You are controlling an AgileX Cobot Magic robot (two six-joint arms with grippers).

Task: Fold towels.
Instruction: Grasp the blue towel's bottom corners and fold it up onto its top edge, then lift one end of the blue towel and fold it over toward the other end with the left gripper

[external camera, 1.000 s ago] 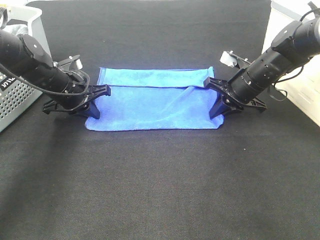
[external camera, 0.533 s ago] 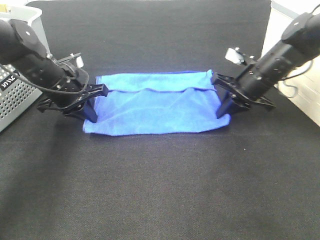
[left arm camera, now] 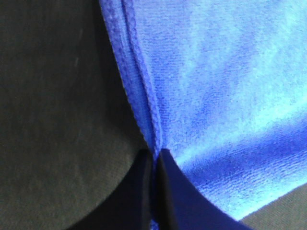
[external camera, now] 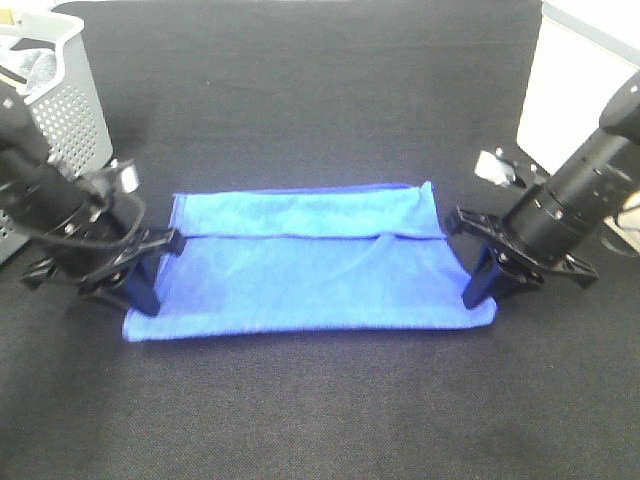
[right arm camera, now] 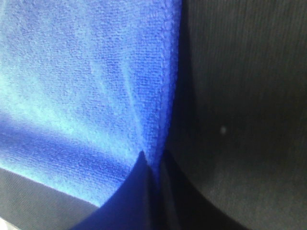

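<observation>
The black cloth-covered desk (external camera: pixel 320 420) is taken up in its middle by the blue towel (external camera: pixel 310 270), which is spread out flat with its long edges parallel to the near and far edges of the desk. A line is seen running across the towel nearer its far edge, where one layer appears to lie over another. A grey perforated laundry basket (external camera: pixel 70 120) is set at the far left corner of the desk, apart from the towel. The left end effector (external camera: pixel 152 280) is clenched on the towel's left short edge, and the right end effector (external camera: pixel 478 280) is clenched on the right short edge. In both wrist views the doubled hem (left arm camera: pixel 144 96) is shown pinched between the closed fingertips. The towel is judged to be light, soft and limp. It is not fragile, and its napped surface is unlikely to slip from a firm pinch. It can be expected to sag and wrinkle wherever it is not supported. It is best taken at the stitched hems or corners of the two short edges, both sides together, with light tension kept between the grasps.
</observation>
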